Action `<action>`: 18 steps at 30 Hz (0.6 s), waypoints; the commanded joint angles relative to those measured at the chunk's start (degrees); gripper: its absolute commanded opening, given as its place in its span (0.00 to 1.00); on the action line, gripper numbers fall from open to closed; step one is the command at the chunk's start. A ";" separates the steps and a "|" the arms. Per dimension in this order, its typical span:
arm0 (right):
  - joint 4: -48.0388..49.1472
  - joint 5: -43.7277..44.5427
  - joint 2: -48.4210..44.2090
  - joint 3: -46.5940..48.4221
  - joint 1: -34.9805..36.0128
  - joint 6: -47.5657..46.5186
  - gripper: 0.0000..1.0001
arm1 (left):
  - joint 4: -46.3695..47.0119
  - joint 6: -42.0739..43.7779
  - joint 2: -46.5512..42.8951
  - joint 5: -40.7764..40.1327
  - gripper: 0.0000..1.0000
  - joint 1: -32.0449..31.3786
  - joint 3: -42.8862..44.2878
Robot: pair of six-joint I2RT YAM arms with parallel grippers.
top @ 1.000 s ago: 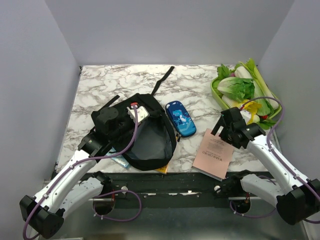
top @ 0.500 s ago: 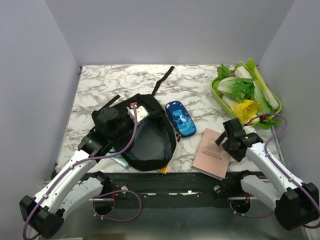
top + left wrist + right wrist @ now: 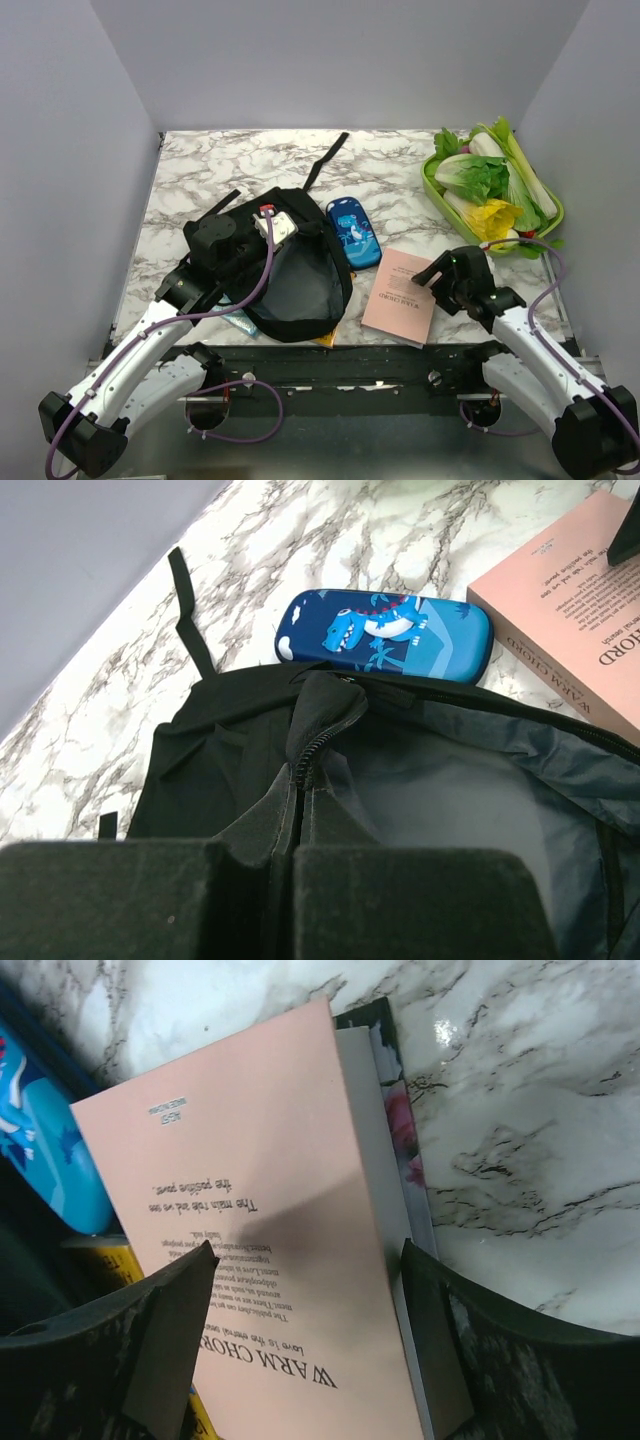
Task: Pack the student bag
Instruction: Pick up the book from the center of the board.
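Spread wide, the right gripper [image 3: 308, 1252] stands low at the near edge of the marble table [image 3: 230, 160], with one finger over the cover of a pink book [image 3: 400, 308] and the other just beside its page edge; whether the pads already touch the book, I cannot tell. This one pink book lies on a second book with a flowered cover [image 3: 398, 1130], of which only a narrow border shows. To the left of the books, one student bag [image 3: 300, 280] lies flat near the front edge with its mouth open toward the books, and a yellow corner [image 3: 95, 1248] of something shows just beside it. The left gripper [image 3: 290, 850] has its fingers pressed together on the bag's black fabric, at the end of the zipper, so the opening is lifted. Between the bag and the pink book, a little farther back, lies one blue pencil case [image 3: 354, 232] with a dinosaur picture; it touches the bag's rim and is near the book's far corner. Far right, one green tray [image 3: 428, 178] holds a cabbage [image 3: 472, 175] and other vegetables. One long bag strap [image 3: 325, 160] reaches toward the back wall.
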 commanded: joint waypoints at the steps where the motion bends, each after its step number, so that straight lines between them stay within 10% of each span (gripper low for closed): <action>1: -0.83 -2.04 -4.60 -1.05 0.52 -0.66 0.81 | 3.04 -1.21 -0.41 1.52 0.00 -0.18 1.10; 18: -0.83 -1.42 -7.86 -5.27 0.52 0.83 0.12 | 1.99 -1.65 0.39 1.87 0.00 -0.09 2.77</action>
